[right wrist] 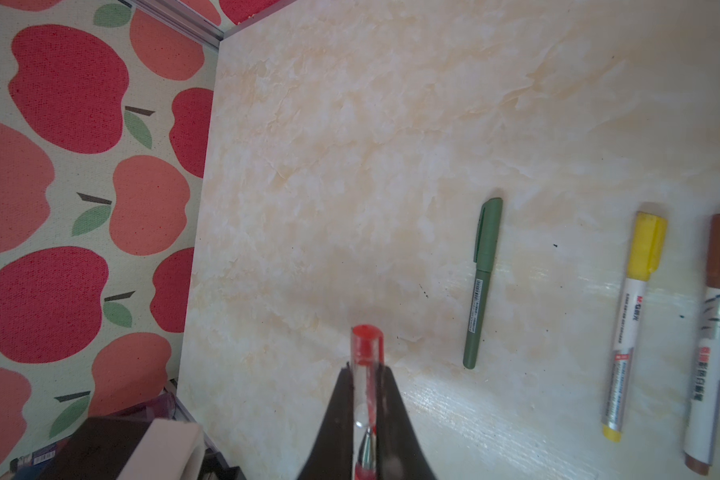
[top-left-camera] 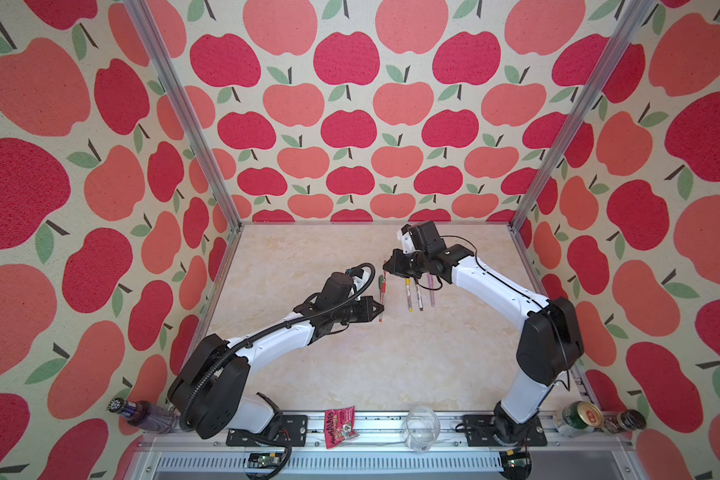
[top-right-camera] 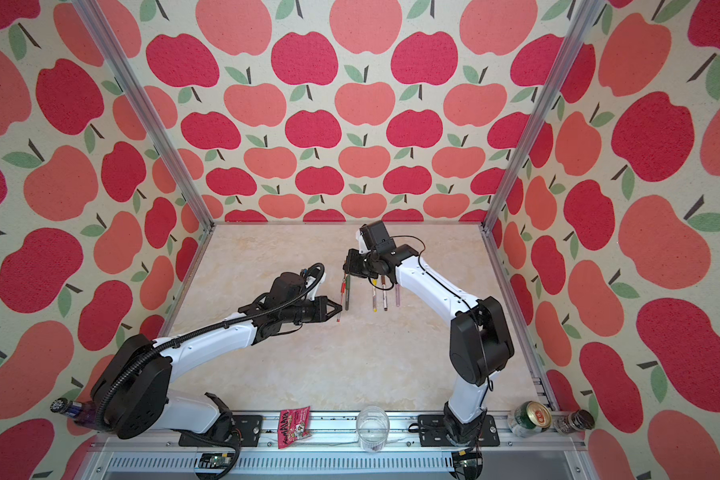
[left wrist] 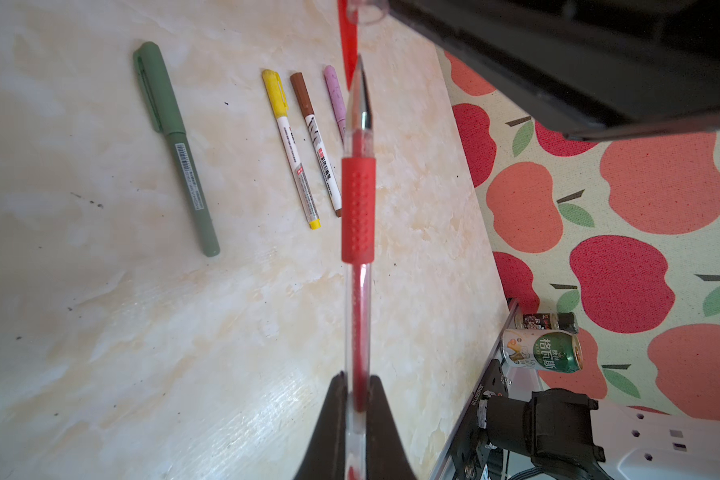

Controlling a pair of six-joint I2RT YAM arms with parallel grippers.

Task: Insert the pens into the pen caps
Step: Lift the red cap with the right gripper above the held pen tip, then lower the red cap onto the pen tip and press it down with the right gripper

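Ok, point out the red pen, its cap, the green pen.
red pen (left wrist: pixel 357 208), left wrist view, rubber grip.
cap (right wrist: pixel 366 343), right wrist view, red end.
green pen (right wrist: pixel 478 301), right wrist view, barrel label.

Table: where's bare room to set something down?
Free: the table from the pens forward to the front rail, and the far strip by the back wall. Crowded: centre, where four pens lie by the left gripper and right gripper.

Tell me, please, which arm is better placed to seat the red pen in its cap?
Left, probably: the left gripper holds the red pen by its rear, tip at the mouth of the red cap that the right gripper clamps; a straight push should do.
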